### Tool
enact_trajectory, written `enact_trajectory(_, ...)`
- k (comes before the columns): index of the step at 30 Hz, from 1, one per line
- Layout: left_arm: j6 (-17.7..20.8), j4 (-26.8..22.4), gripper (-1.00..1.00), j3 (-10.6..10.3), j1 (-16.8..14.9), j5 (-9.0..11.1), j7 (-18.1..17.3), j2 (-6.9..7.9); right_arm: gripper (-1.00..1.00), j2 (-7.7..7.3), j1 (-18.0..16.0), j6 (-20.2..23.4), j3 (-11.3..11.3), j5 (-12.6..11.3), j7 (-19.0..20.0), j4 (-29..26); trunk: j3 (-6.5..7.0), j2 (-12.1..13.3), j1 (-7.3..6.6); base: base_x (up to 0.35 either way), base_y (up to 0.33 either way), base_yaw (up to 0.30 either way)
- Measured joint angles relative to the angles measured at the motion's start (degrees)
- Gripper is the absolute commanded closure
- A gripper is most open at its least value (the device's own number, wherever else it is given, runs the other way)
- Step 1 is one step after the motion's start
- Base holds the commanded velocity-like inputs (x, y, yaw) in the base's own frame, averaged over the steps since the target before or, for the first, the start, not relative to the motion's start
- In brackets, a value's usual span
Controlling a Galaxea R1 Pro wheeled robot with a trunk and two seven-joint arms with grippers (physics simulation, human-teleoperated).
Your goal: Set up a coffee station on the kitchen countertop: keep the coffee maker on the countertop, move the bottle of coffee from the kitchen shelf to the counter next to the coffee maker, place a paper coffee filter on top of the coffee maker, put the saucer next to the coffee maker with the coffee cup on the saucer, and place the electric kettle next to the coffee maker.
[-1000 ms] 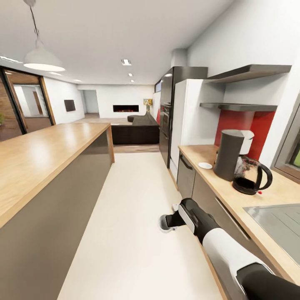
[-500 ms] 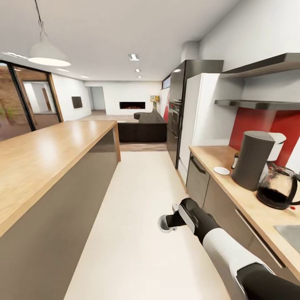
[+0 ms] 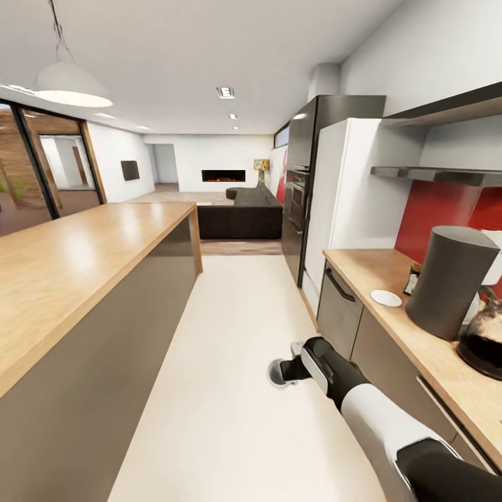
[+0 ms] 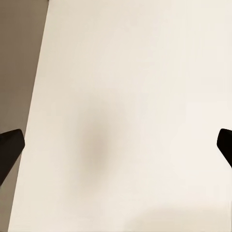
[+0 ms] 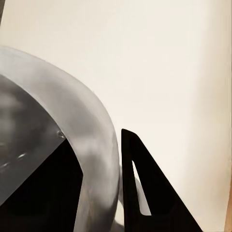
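On the kitchen countertop [image 3: 369, 268] at the right stands the dark coffee maker [image 3: 450, 282]. The white saucer [image 3: 385, 298] lies to the left of it and the bottle of coffee [image 3: 413, 281] is half hidden behind it. The electric kettle [image 3: 484, 341] is cut off by the picture's edge. A whitish shape [image 3: 493, 252] pokes out behind the coffee maker's top; whether it is the paper coffee filter I cannot tell. The kitchen shelf [image 3: 436, 174] hangs above. My right gripper [image 3: 280, 371] hovers low over the floor, shut on the coffee cup [image 5: 72, 135]. My left gripper [image 4: 116, 150] is open over bare floor.
A long wood-topped island [image 3: 84, 258] borders the aisle on the left. The pale floor [image 3: 230, 335] runs between the island and the counter. A white fridge [image 3: 341, 195] and a dark oven tower [image 3: 307, 174] stand past the counter's far end. A sofa [image 3: 240, 216] lies beyond.
The camera has turned and moved, so the counter's things slid right and the kettle is now partly cut off. The right arm holds the same pose with the cup.
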Motion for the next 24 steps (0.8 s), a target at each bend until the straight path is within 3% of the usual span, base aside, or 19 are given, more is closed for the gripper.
enact_trajectory(12,0.03,0.06,-1.0,0.03,0.0,0.0,0.0,0.0,1.0,0.05,0.0,-0.9,0.01,-0.03,0.01,0.32,0.0,0.0,0.0,0.337,0.003,0.0)
enact_trajectory(24,0.07,0.17,-1.0,0.11,0.0,0.0,0.0,0.0,1.0,0.12,0.0,-0.91,0.02,-0.02,-0.13,0.32,0.0,0.0,0.0,0.337,0.087,0.0)
